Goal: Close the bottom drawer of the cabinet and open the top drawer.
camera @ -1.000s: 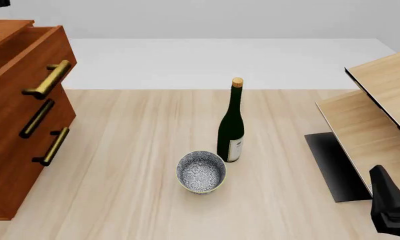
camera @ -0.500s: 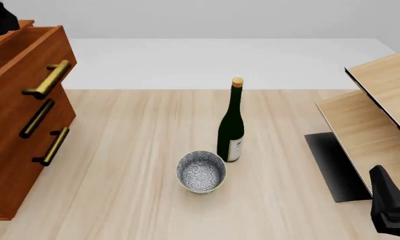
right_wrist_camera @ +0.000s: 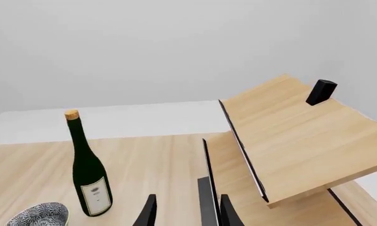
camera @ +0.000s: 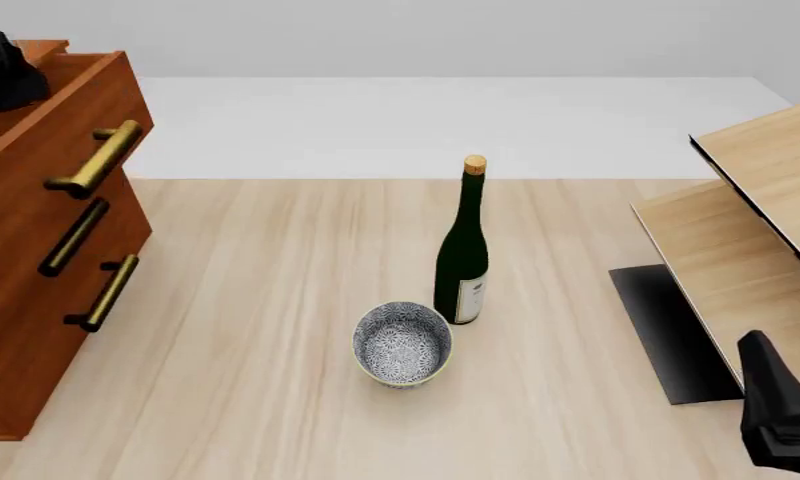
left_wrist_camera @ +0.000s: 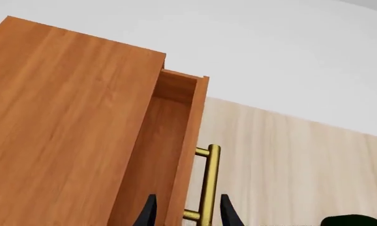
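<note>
Pale wood table (camera: pixel 280 300), plain grey backdrop. Far left: cabinet (camera: pixel 27 330), top drawer (camera: pixel 53 130) pulled out, bottom drawer (camera: pixel 40 340) apparently flush. Stiff, heavy wooden boxes, likely smooth sliders; best hold the brass handle (left_wrist_camera: pixel 208 186). Left gripper (left_wrist_camera: pixel 186 212) parted, straddling drawer front and handle, grasping nothing. Right gripper (right_wrist_camera: pixel 186 212) near right, parted, empty.

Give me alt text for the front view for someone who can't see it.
A reddish-brown cabinet stands at the table's left edge with its top drawer pulled out, the left gripper above it. Mid-table, a green wine bottle stands just behind a patterned bowl. A pale wood shelf unit sits at right.
</note>
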Controlling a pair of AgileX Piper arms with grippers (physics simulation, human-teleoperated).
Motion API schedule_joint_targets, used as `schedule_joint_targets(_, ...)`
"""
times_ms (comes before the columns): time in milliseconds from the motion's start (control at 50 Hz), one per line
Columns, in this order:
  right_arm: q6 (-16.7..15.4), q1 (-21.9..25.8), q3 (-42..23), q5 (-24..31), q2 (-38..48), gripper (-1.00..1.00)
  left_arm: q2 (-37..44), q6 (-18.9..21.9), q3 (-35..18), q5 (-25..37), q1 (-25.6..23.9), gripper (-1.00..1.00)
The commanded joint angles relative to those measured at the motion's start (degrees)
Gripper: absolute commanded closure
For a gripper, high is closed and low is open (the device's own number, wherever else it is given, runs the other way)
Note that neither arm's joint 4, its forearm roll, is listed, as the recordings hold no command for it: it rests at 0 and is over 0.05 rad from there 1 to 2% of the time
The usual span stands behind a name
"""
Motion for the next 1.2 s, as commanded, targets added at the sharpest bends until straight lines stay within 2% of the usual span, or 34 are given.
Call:
schedule_joint_targets(20, -0.3, 0.2, 0.0, 0.2, -0.2, -1.00, -0.6, -1.4, 3.0, -0.9, 0.0, -1.00)
schedule_joint_targets(420, -0.5, 0.1, 0.1, 0.2, -0.2, -1.00, 0.7, -4.7, 7.0, -3.4, -3.7, -1.00)
schedule_joint_targets(820, -0.5, 0.1, 0.1, 0.2, -0.2, -1.00, 1.1, -5.6, 9.1, -5.0, -6.0, -1.00)
schedule_joint_targets(1120, -0.5, 0.0, 0.1, 0.2, -0.2, -1.00, 0.5, -6.1, 9.9, -5.4, -10.7, -1.00)
schedule_joint_targets(1200, -0.5, 0.0, 0.1, 0.2, -0.2, -1.00, 0.1, -8.1, 10.2, -6.1, -13.6, -1.00)
